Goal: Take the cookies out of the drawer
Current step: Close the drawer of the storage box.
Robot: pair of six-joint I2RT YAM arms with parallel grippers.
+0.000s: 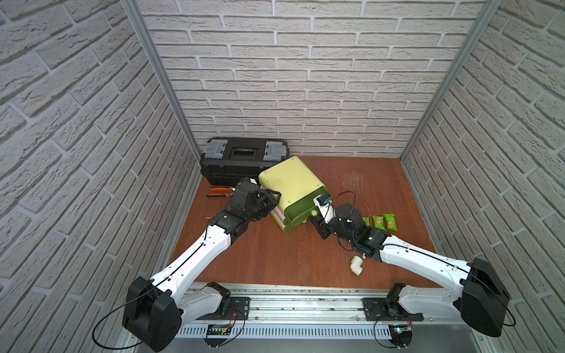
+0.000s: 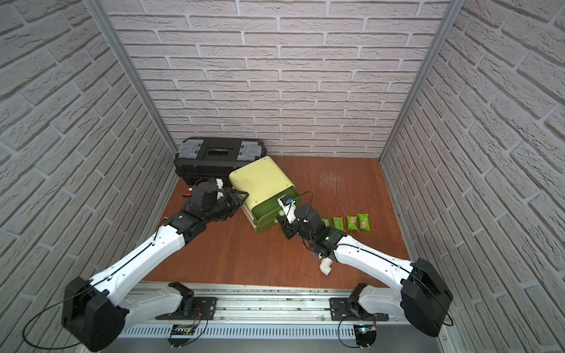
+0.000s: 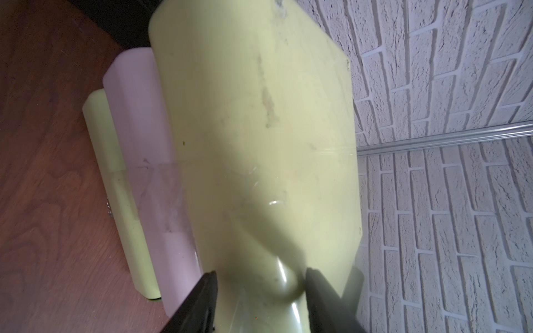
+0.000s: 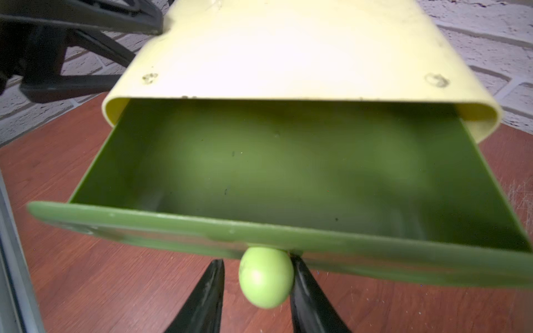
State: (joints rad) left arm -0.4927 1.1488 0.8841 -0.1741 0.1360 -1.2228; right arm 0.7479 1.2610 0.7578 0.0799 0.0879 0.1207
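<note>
Brick walls enclose a wooden tabletop [image 1: 275, 259]; left of centre, the left fingers [image 3: 202, 302] brace the yellow cabinet [image 1: 290, 180] at its side. At centre its green drawer [image 4: 288, 173] stands open, seemingly empty, the right fingers [image 4: 305, 288] flanking its knob [image 4: 265, 276], one touching, one just apart. Right of centre, green cookies [image 2: 351, 222] lie on the tabletop: unloading seems done; next, a firm knob grip.

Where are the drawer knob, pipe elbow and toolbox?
drawer knob [image 4: 265, 278]: right wrist view, middle of the green ball.
pipe elbow [image 1: 356, 265]: a top view, bend of the white fitting.
toolbox [image 1: 243, 152]: a top view, lid handle.
</note>
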